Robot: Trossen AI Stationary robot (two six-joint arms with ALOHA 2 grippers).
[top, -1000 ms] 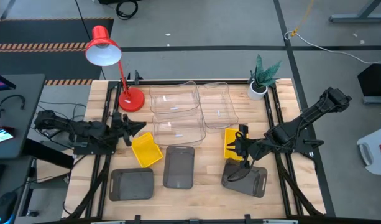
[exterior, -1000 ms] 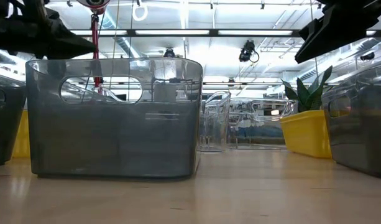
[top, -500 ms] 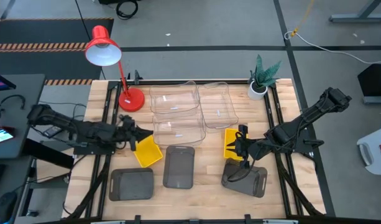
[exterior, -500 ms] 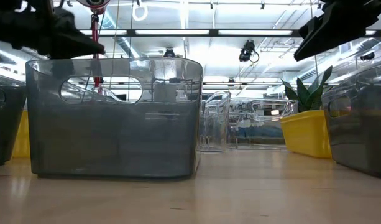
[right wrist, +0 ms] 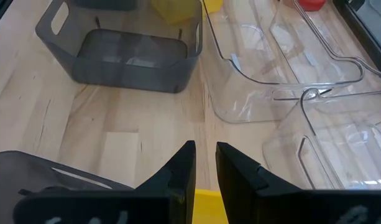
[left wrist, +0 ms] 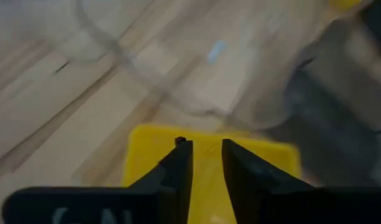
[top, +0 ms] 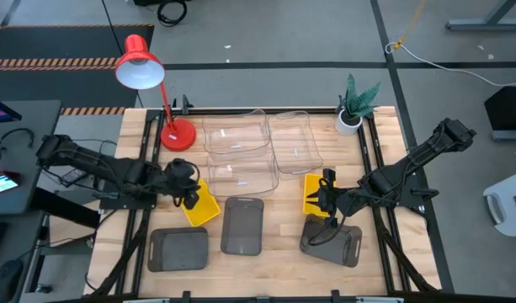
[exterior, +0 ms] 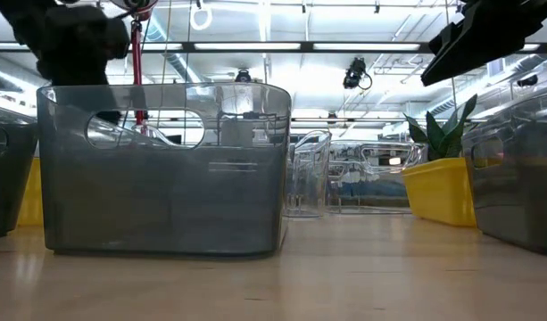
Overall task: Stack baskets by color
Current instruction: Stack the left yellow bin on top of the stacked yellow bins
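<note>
Bright even overhead strip lighting, soft shadows, left wrist view heavily blurred, others sharp

Three clear baskets [top: 258, 147] cluster at the back. Three grey baskets [top: 242, 225] line the front — two yellow baskets [top: 203, 204] lie between.

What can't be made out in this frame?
- Whether the left gripper touches the bright yellow plastic basket: it covers the spot in the high view, and the left wrist view is blurred.
- Whether the second yellow basket is one or several: the right gripper overlaps it.
- Low view: the dark grey translucent basket hides most behind it.
</note>
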